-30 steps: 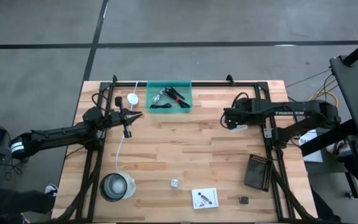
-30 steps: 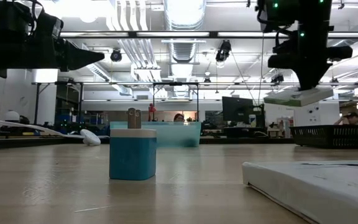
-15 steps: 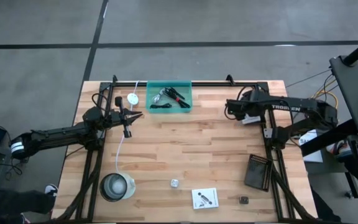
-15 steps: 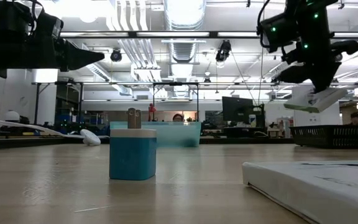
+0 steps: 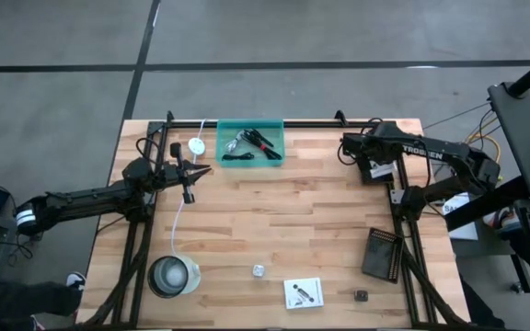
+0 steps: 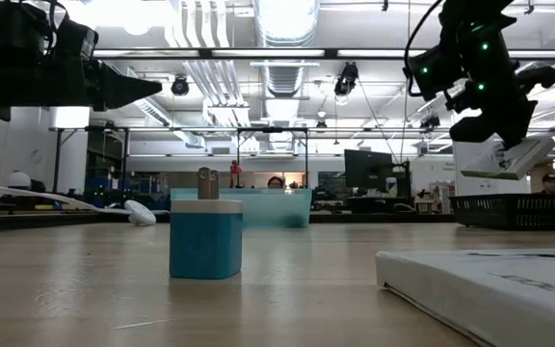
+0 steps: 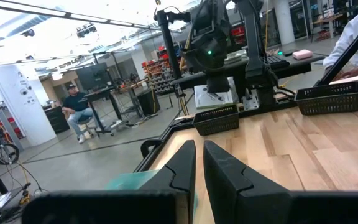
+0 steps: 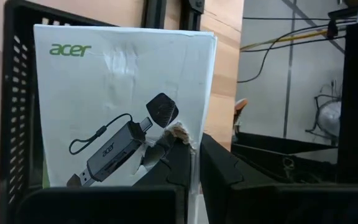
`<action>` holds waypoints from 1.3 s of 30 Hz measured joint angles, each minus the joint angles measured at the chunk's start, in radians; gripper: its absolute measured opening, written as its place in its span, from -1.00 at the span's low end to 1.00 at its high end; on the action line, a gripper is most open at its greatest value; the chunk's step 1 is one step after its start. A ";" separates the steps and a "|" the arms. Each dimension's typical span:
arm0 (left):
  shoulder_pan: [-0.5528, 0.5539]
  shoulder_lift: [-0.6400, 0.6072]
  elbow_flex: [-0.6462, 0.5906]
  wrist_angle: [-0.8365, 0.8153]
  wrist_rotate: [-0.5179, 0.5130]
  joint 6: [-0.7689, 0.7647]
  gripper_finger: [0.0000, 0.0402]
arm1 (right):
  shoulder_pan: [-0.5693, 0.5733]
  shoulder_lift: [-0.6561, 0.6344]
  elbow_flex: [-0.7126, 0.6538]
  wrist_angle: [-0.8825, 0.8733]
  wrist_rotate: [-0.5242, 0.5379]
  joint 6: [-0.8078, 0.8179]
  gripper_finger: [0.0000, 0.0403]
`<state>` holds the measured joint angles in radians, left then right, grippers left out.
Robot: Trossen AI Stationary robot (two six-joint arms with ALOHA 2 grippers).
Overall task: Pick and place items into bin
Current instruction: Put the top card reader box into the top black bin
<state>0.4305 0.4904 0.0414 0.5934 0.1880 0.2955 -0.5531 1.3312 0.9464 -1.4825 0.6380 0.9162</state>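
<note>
The bin [image 5: 250, 143] at the far edge holds several cables. The right gripper [image 8: 191, 155] pinches a white box [image 8: 117, 106] aloft; the left gripper [image 5: 191, 172] is shut, empty. A flat white box waits.

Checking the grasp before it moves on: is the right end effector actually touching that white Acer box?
Touching. In the right wrist view, the right end effector pinches the edge of the white Acer box, which is crumpled at the fingertips; the low view shows the box hanging from it.
</note>
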 joint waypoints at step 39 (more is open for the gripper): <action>0.000 0.000 0.000 0.000 0.000 0.000 -0.92 | -0.131 0.000 -0.140 0.313 -0.117 -0.238 -0.70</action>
<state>0.4305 0.4904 0.0414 0.5930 0.1879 0.2958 -0.6843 1.3315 0.8063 -1.1693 0.5210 0.6777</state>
